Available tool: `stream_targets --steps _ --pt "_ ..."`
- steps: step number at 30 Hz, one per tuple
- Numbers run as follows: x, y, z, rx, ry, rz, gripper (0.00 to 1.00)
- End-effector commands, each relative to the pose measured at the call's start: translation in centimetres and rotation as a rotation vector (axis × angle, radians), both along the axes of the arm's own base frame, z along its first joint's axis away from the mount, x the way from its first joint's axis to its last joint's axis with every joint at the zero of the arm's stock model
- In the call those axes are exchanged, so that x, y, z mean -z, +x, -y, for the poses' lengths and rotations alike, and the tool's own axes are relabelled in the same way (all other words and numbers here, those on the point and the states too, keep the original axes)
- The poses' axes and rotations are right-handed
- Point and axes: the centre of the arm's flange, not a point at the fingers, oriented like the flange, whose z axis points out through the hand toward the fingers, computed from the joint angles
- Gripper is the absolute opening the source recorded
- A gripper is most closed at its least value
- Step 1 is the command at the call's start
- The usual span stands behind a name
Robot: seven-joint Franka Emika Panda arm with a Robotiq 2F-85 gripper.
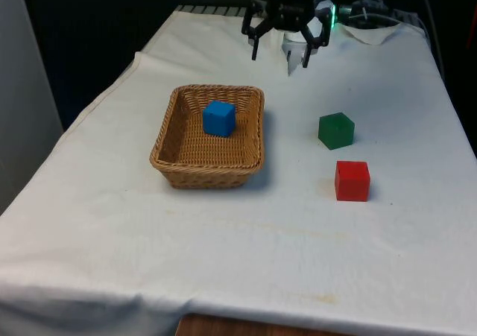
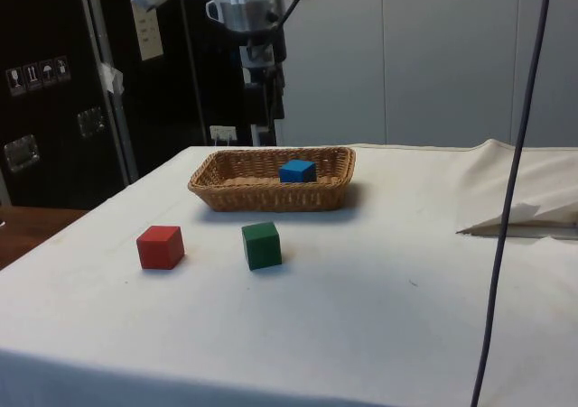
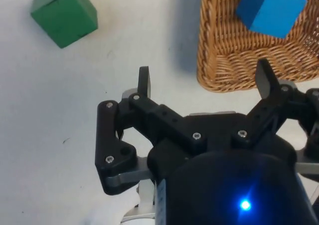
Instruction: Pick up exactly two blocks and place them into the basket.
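Gripper [image 1: 281, 51] high over the far end of the table, fingers spread wide, nothing between them. Basket [image 1: 170, 125] sits toward the front view's left of centre, long axis running away from the robot; one blue block [image 1: 219, 118] already lies inside it, near the middle, turned a little askew. One down, so by my reading a second block is wanted. Green block [image 1: 336, 130] stands on the cloth to the front view's right of the basket, well apart from it; red block [image 1: 352, 180] just beyond green, farther from the robot, the two near each other but not touching. Green is the nearer of the pair to the gripper: it lies forward of the hand and to the front view's right, on the opposite side from the basket. In the wrist view green [image 3: 64, 14] sits rotated, corners off square to the finger line, so the wrist likely needs a turn before closing on flat faces. Cubes, no long axis to favour.
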Motion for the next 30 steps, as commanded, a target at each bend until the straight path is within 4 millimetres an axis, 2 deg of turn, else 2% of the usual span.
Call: stream_targets --steps 1,6,16,30 --pt "0.0 0.0 0.0 0.0 0.0 0.0 1.0" --pt "0.1 -0.1 -1.0 0.021 0.014 -0.009 1.0" --pt "0.2 -0.1 -1.6 0.048 0.049 -0.004 1.0" --pt "1.8 -0.3 -3.5 0.075 0.152 -0.017 1.0"
